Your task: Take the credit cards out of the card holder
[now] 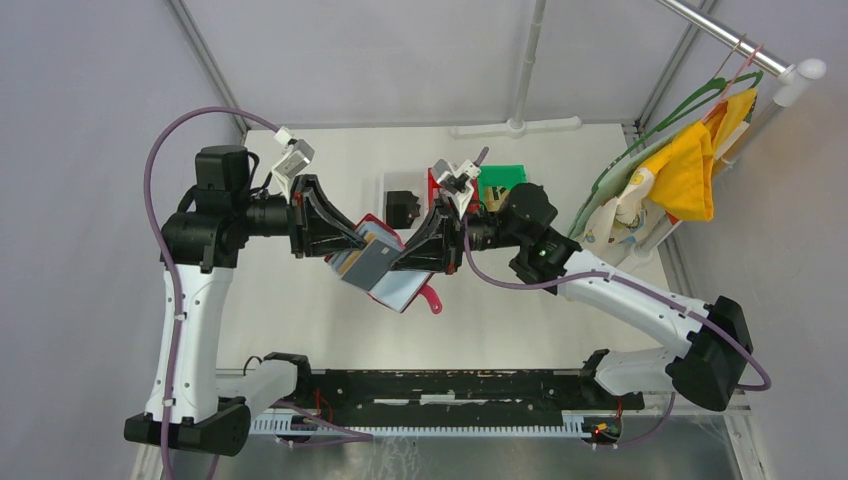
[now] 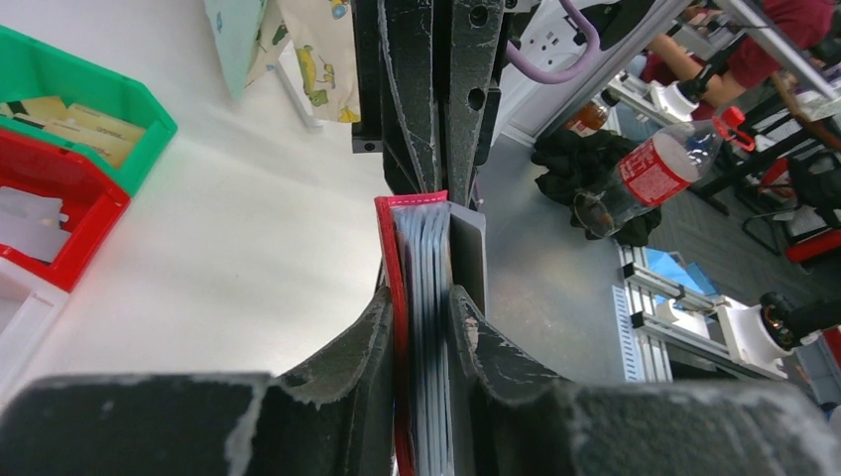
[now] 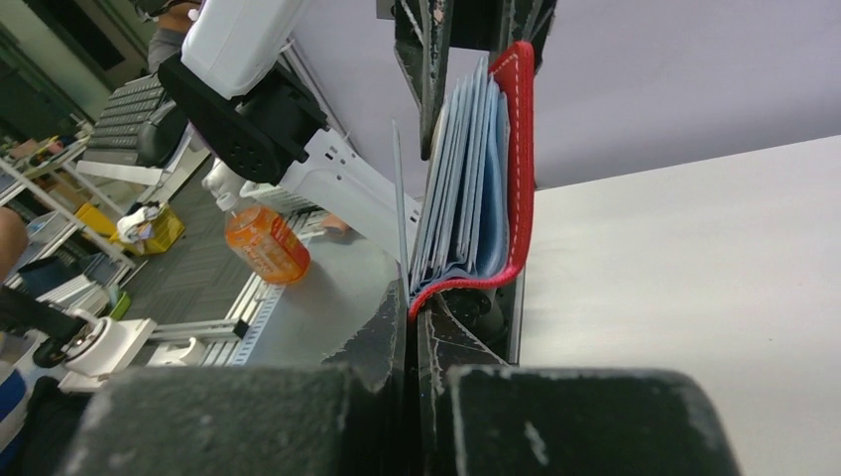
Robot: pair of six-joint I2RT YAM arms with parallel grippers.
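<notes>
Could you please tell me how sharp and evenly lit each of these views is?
Top external: soft, even light, faint shadows, everything sharp. Left wrist: the card holder edge is crisp, while the left claw blurs towards the lens. Right wrist: much the same, with the right claw dark and blurred near the lens.

The card holder (image 1: 398, 287), dark red outside with grey-blue pocket leaves inside, is held open and tilted above the table, clamped between the left gripper (image 1: 347, 248) and the right gripper (image 1: 408, 262), its red strap tab (image 1: 432, 298) hanging at the near edge. A grey card (image 1: 372, 262) and a tan card (image 1: 349, 268) protrude from its left end. In the wrist views the leaves fan out edge-on beside the red cover (image 3: 520, 149).
</notes>
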